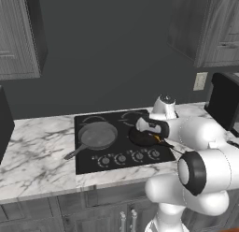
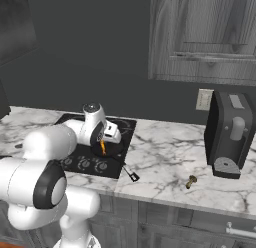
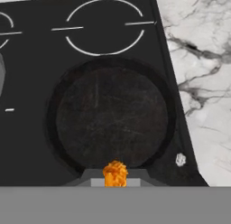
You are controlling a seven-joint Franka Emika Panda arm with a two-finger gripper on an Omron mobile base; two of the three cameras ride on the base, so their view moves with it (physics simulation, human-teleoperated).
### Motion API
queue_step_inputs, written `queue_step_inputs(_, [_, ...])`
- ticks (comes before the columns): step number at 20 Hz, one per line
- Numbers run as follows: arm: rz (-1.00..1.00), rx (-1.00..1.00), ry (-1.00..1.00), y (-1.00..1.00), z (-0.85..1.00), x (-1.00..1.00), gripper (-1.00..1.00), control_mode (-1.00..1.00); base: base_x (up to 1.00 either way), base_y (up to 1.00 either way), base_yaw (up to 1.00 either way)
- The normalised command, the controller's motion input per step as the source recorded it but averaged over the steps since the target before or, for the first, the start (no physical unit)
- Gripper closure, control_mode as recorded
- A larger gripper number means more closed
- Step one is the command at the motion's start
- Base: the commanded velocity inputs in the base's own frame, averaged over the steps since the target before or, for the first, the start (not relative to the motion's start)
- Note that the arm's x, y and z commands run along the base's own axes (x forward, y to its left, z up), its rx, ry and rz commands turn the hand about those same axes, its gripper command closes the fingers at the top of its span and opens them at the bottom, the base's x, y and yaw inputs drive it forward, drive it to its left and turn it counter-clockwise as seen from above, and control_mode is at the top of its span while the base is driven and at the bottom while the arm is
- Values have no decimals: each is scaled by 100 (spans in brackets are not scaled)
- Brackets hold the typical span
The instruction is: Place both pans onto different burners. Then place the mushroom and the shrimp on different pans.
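Note:
The dull-grey skillet (image 1: pixel 97 135) rests on the front left burner of the black cooktop (image 1: pixel 88 165), its handle pointing left and forward. On the front right burner sits the smaller black pan (image 3: pixel 110 117), also seen as the black pan (image 1: pixel 141 139). My gripper (image 3: pixel 115 179) hangs just above that pan's near rim, shut on the orange shrimp (image 3: pixel 115 170). From the side, the shrimp (image 2: pixel 103 147) dangles below the hand over the pan. The tan mushroom (image 2: pixel 191 181) lies on the marble counter far right, near the front edge. An empty rear burner (image 3: pixel 104 26) lies beyond the black pan.
The black pan's thin handle (image 2: pixel 130 174) sticks out over the counter to the right of the cooktop. Knobs (image 1: pixel 128 157) line the cooktop's front. A dark coffee machine (image 2: pixel 230 132) stands at the back right, and marble counter (image 2: pixel 165 157) stretches between it and the cooktop.

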Motion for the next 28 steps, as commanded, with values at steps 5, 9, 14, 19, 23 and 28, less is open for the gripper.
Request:
queue_step_inputs(5, [0, 2, -3, 0, -1, 32, 100, -100, 0, 0, 0])
queue_step_inputs(9, [0, 1, 0, 0, 0, 27, 100, -100, 0, 0, 0])
queue_step_inputs(14, [0, 0, 0, 0, -5, 8, 100, -100, 0, 0, 0])
queue_step_inputs(19, [0, 0, 0, 0, -14, 0, 100, -100, 0, 0, 0])
queue_step_inputs(23, [0, 0, -1, 0, -24, 0, 100, -100, 0, 0, 0])
queue_step_inputs(28, [0, 0, 0, 0, -19, 0, 100, -100, 0, 0, 0])
